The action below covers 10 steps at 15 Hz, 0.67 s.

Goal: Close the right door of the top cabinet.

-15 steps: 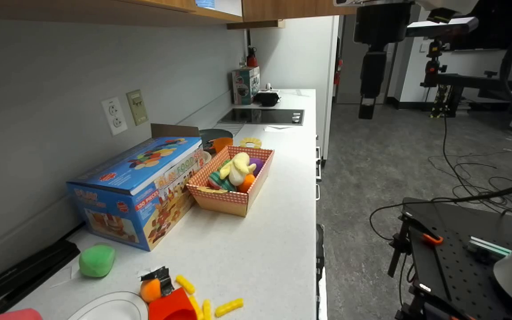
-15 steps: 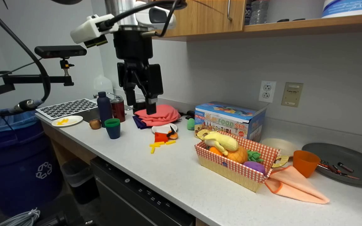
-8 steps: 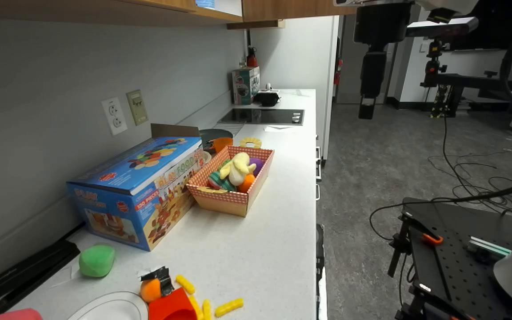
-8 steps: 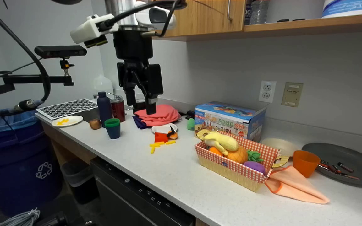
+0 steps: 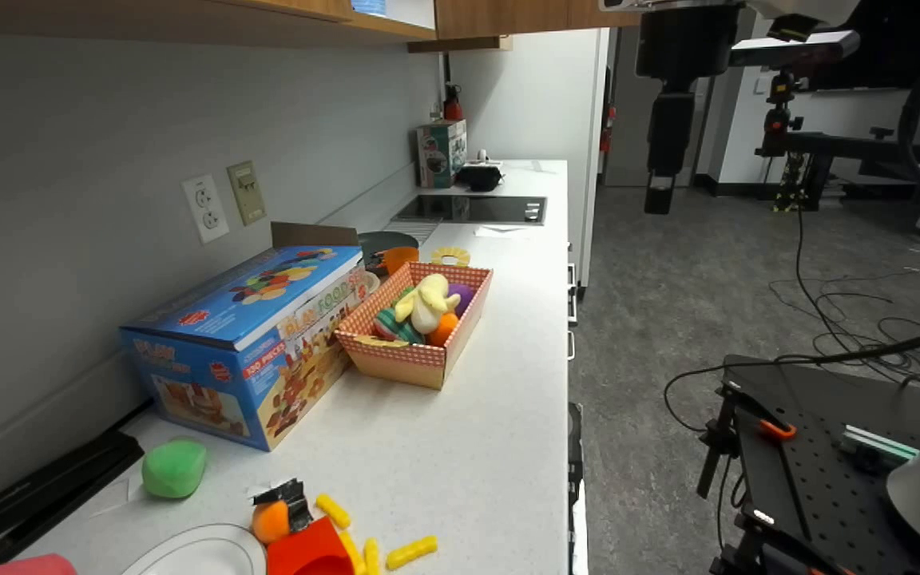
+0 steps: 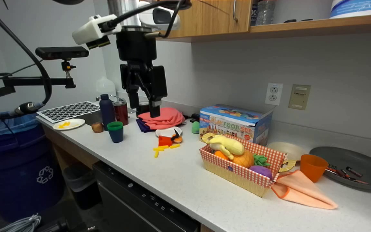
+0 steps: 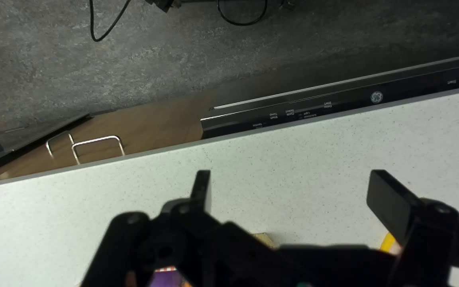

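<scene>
The top cabinet is light tan wood along the wall and shows in both exterior views; its shelf edge is exposed in an exterior view. The right door stands open, seen as a tan strip jutting from the cabinet at the top of an exterior view. Most of it is cut off above, and no other view shows it. My gripper hangs pointing down, lower than the door and apart from it. It is open and empty in an exterior view and in the wrist view, above the countertop.
The cabinet's left door, with a metal handle, is shut. A white-and-blue tub sits on the open shelf. The white countertop bears a blue box, a checkered basket and cups. A camera on an arm stands nearby.
</scene>
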{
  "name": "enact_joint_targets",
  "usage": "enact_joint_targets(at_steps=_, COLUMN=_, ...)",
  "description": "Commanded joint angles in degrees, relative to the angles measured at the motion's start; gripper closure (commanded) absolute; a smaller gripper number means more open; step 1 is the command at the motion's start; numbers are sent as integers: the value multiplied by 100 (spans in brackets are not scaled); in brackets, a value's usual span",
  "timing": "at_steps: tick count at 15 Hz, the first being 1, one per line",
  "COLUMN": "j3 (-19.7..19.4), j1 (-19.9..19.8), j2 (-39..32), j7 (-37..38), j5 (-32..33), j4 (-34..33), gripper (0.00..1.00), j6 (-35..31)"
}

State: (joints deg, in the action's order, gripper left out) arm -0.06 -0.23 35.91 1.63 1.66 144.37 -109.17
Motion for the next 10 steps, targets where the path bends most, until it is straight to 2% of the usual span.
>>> enact_joint_targets(at_steps=1, j3=13, j1=-14, j2=-2, j7=-6, j5=-9, j4=-12, gripper=0, j6=14)
enact_joint_targets(at_steps=9, j3=13, j1=-14, j2=-2, j7=-6, j5=-9, j4=-12, gripper=0, j6=14)
enact_joint_targets(at_steps=10, j3=28, j1=-38, j2=31, j7=6, j5=43, j4=-79, gripper=0, j6=168)
